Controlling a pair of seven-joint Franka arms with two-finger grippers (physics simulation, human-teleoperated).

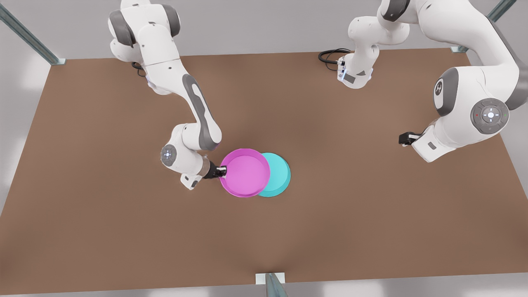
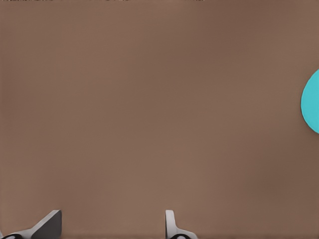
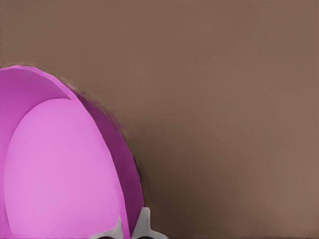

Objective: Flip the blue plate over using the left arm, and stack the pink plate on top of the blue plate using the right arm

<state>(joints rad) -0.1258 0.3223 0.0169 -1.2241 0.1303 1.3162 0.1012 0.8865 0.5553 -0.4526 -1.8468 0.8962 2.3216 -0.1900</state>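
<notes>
Right gripper (image 1: 223, 171) clamps pink plate (image 1: 244, 172) rim — overlapping blue plate (image 1: 278, 174)

My right gripper (image 1: 222, 171) pinches the rim of the pink plate (image 1: 244, 172) on the front view's left, holding it partly over the blue plate (image 1: 279, 175) on the brown table (image 1: 103, 214). My left gripper (image 1: 401, 139) waits well apart.

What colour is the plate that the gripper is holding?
Magenta-pink: the pink plate, gripped at its rim by the right gripper, clearest in the front view.
</notes>
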